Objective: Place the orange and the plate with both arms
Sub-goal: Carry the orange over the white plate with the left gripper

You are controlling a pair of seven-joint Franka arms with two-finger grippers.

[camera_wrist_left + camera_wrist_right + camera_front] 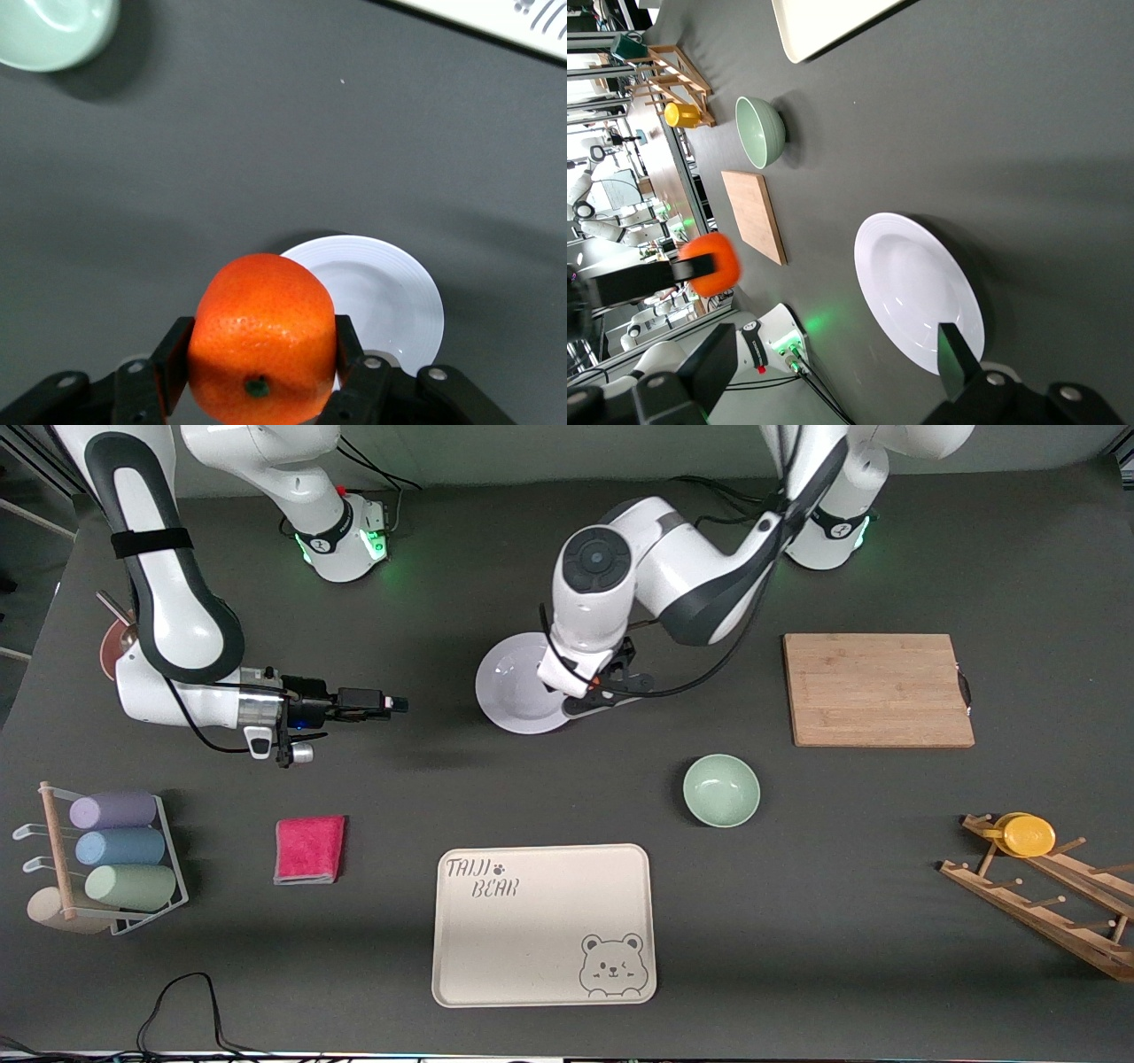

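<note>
While the left tool (257,376) is clamped on the orange (263,335), it hangs over the plate (518,684), at the rim toward the left arm's end of the desk (567,797). Left wrist view: fruit sits square between both fingers (170,359), stem end facing the camera, and the plate's bowl lies below and slightly off to one side. In my judgement the drop turns on that offset: the tool needs a small shift toward the plate's centre, then straight down.

Plate sits flat on the desk, nearer the robot bases than the green bowl (721,789) and the cream tray (543,924). It's round, so no long axis to line up with.

Right tool (397,704) hangs level above bare desk, toward the right arm's end, well apart from the plate. Fingers look apart in the right wrist view, nothing between them. The left arm is clearly the nearer one to the plate; the right arm looks like it's waiting.

Hard to read:
- Front view: left arm's wrist covers most of the orange and hides part of the plate rim.
- Height of the orange above the plate can't be judged.
- Right wrist view: the orange shows only as a blur in the left tool, and the right tool's own fingers are cut off at the frame edge.
</note>
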